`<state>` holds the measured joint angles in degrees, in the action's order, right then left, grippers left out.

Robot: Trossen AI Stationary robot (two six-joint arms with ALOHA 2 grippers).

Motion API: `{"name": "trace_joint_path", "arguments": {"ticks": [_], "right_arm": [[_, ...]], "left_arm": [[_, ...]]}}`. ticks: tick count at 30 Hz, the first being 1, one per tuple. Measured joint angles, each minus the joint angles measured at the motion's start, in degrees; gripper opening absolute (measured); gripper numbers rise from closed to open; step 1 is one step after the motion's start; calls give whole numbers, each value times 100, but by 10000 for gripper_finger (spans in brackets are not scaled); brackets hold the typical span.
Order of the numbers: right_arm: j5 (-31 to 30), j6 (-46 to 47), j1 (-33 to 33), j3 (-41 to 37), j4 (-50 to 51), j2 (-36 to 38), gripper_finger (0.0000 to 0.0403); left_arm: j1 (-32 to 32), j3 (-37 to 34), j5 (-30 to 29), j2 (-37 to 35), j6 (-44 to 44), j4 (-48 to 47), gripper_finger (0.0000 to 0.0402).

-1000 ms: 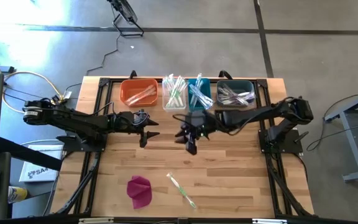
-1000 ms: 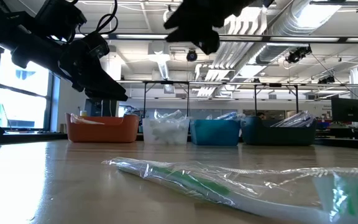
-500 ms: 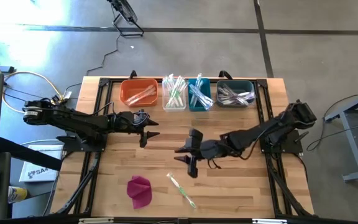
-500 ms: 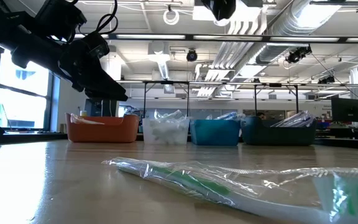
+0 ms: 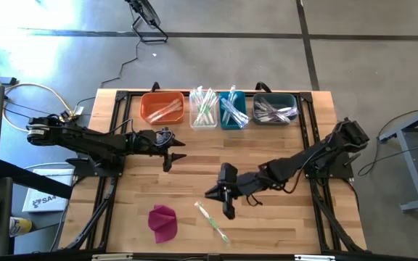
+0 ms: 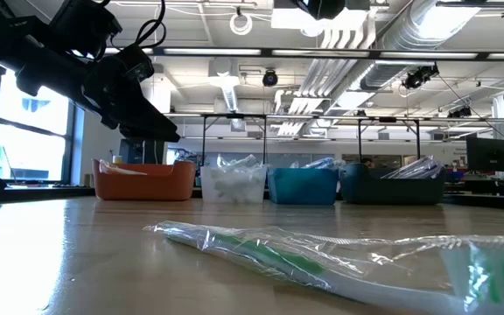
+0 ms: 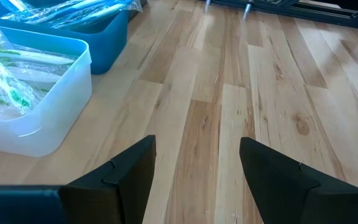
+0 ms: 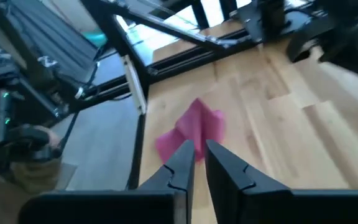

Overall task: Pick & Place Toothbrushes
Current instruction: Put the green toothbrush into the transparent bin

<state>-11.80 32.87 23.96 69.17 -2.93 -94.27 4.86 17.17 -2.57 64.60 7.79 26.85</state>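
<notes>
A wooden tabletop (image 5: 267,232) carries a sorting job that looks nearly finished: along its far edge stand four bins in a row, an orange bin (image 5: 161,109), a clear bin (image 5: 203,109), a teal bin (image 5: 232,110) and a dark bin (image 5: 273,109), each already holding wrapped toothbrushes. The clear bin's bundle shows green handles (image 7: 5,93), and the teal one beside it holds blue-tinted wrappers. Two dark arms reach in from either side. The left arm waits near the bins, its left pincer (image 5: 167,156) spread wide over bare wood and holding nothing, as its wrist view shows. The right arm stretches toward the near half of the tabletop, where its right pincer (image 5: 226,205) hangs with fingers (image 8: 185,163) almost pressed together and nothing seen between them. A magenta cloth (image 5: 162,221) lies near the front edge, well apart from the bins. Just beside the right pincer lies the last loose toothbrush (image 5: 212,221), green-handled in a shiny clear wrapper (image 6: 304,249), flat on the wood and touched by neither arm. Judging by this layout, what is left is one pick and one drop, probably into the clear bin with the other green handles.
</notes>
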Motion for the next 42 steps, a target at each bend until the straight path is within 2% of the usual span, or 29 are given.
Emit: {"name": "trace_joint_path", "arguments": {"ticks": [6,12,17,21,25,29,31,36,40,42], "right_arm": [[62,75,233,-2,-77,-189,29],[573,214,253,0,-145,-263,31],[429,200,264,2,-334,-276,15],[76,209,365,0,-289,-276,4],[-164,633,444,2,-77,-310,3],[-100,900,449,83,48,-601,3],[31,953,419,366,350,-876,3],[84,952,419,1556,2104,-1581,3],[-23,1552,401,2269,3425,-2022,3],[93,1879,375,2437,3670,-2216,3]], "left_arm": [[0,0,0,0,2,-1,228],[0,0,0,0,50,0,228],[0,0,0,0,195,-2,228],[0,0,0,0,197,-8,228],[0,0,0,0,197,-11,228],[0,0,0,0,197,-5,228],[0,-2,0,0,197,-4,228],[0,-4,0,0,197,-5,228],[0,-4,0,0,197,-35,228],[0,-4,0,0,197,-67,228]]}}
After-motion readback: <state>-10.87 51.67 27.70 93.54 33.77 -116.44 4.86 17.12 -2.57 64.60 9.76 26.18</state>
